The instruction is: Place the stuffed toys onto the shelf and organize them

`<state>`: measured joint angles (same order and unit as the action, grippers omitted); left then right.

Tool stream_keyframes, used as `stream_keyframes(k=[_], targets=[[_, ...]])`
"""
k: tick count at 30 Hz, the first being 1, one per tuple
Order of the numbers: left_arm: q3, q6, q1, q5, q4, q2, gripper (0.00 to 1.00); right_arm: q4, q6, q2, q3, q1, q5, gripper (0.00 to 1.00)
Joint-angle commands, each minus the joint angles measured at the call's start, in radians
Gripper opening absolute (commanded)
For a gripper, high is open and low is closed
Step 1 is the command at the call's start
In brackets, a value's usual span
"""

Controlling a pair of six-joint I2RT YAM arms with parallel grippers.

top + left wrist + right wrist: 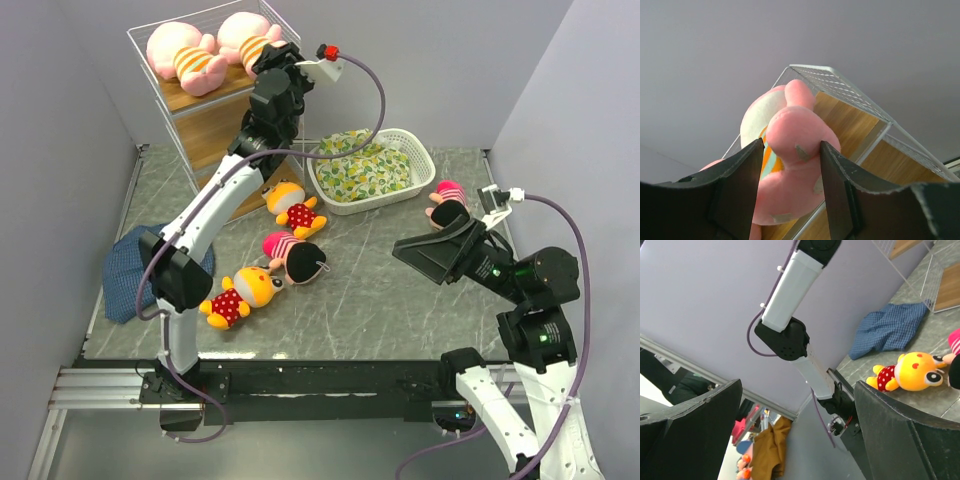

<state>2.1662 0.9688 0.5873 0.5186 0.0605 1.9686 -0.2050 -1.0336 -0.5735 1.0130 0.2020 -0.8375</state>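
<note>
Pigs first: both pink pigs [185,55] lie side by side on the top board of the shelf [210,128], so I count two of six placed. My left jaws are up there, parted either side of the second pig's leg [797,135], not squeezing it as far as I can see. Four are left on the table [400,310]: two orange-yellow animals [295,210], one doll [295,255] mid-table and another doll [447,200] far right. My right jaws hang wide apart near that one, holding nothing
</note>
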Motion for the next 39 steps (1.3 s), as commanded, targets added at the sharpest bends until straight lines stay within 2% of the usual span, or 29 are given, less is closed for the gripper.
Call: stream_keyframes(k=[1, 15, 18, 23, 29, 31, 33, 37, 39], targets=[[0.052, 0.028, -0.021, -0.008, 0.084, 0.019, 0.54, -0.01, 0.032, 0.001, 0.053, -0.004, 0.018, 1.0], [0.109, 0.014, -0.035, -0.063, 0.088, 0.021, 0.61, -0.079, 0.11, -0.042, 0.058, -0.006, 0.07, 1.0], [0.081, 0.021, -0.035, -0.052, 0.098, 0.006, 0.67, -0.039, 0.078, -0.035, 0.03, -0.006, 0.068, 1.0], [0.075, -0.056, -0.011, -0.078, 0.056, -0.045, 0.8, -0.037, 0.07, -0.028, 0.022, -0.006, 0.063, 1.0], [-0.031, -0.146, 0.052, -0.089, 0.029, -0.141, 0.87, -0.073, 0.096, -0.011, 0.025, -0.006, 0.046, 1.0], [-0.054, -0.194, 0.081, -0.097, -0.026, -0.186, 0.88, -0.092, 0.11, -0.009, 0.027, -0.006, 0.046, 1.0], [-0.086, -0.237, 0.1, -0.103, -0.057, -0.236, 0.86, -0.093, 0.109, -0.008, 0.022, -0.006, 0.041, 1.0], [-0.111, -0.459, 0.109, -0.163, -0.166, -0.333, 0.81, -0.083, 0.112, 0.0, 0.004, -0.004, 0.034, 1.0], [-0.092, -0.6, 0.111, -0.198, -0.269, -0.387, 0.7, -0.082, 0.116, 0.015, -0.017, -0.006, 0.041, 1.0]])
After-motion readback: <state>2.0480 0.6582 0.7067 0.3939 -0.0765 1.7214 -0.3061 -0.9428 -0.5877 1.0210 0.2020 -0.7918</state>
